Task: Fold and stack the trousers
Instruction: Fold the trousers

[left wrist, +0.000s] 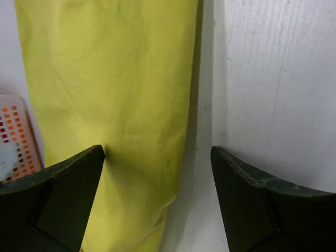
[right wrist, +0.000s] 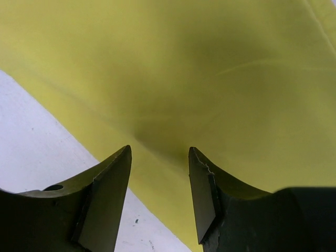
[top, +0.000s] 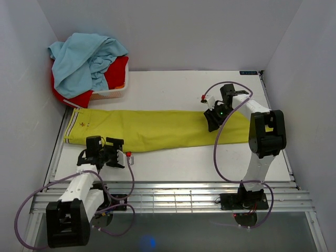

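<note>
The yellow-green trousers (top: 157, 128) lie flat in a long strip across the table, with the striped waistband (top: 74, 124) at the left end. My left gripper (top: 119, 153) hangs open at their near edge close to the waist. In the left wrist view the cloth edge (left wrist: 181, 157) runs between the wide-apart fingers (left wrist: 68, 184) and nothing is held. My right gripper (top: 211, 122) hovers over the middle of the legs. Its fingers (right wrist: 113, 178) stand apart just above the trousers (right wrist: 210, 79), near their edge, with nothing gripped.
A white basket (top: 113, 93) at the back left holds a light blue garment (top: 86, 58) over a red one (top: 118, 71); its mesh wall (left wrist: 16, 136) shows in the left wrist view. White walls close in both sides. A metal rail (top: 173, 197) runs along the near edge.
</note>
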Robot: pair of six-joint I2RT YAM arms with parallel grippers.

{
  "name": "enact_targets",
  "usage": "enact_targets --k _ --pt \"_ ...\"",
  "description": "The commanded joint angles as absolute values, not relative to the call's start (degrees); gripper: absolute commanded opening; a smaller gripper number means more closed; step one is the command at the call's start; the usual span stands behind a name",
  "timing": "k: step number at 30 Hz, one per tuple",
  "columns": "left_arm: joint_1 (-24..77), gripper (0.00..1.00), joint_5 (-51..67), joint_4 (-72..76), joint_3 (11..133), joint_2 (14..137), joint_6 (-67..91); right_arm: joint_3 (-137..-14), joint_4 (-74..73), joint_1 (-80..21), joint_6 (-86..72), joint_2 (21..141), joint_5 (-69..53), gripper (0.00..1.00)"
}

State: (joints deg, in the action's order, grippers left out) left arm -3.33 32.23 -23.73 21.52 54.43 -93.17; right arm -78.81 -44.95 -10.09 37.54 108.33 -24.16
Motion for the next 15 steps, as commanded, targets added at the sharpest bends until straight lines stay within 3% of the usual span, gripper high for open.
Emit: enact_targets --k 1,5,8,10,15 --pt "-3.2 0.94 30.9 -7.4 13.7 48.3 -99.8 -79.4 -40.7 -10.9 34.8 110.3 -20.0 0.54" --pt "-3.1 0.88 29.9 3.6 12.3 49.1 -97.5 -80.6 -40.0 -10.9 34.6 113.4 -17.3 0.50" --pt "-3.2 0.65 29.5 -3.9 22.4 56.3 -89.2 -80.9 -39.9 -11.0 35.2 114.5 -16.2 0.48" --pt "-3.6 0.38 34.2 -17.2 30.7 63.5 -85.6 -80.9 -39.6 -11.0 35.2 114.6 -15.6 0.47" --pt "-5.2 0.20 43.8 -39.0 51.7 76.5 -85.5 -81.7 -38.9 -11.0 35.4 115.0 -12.2 0.41"
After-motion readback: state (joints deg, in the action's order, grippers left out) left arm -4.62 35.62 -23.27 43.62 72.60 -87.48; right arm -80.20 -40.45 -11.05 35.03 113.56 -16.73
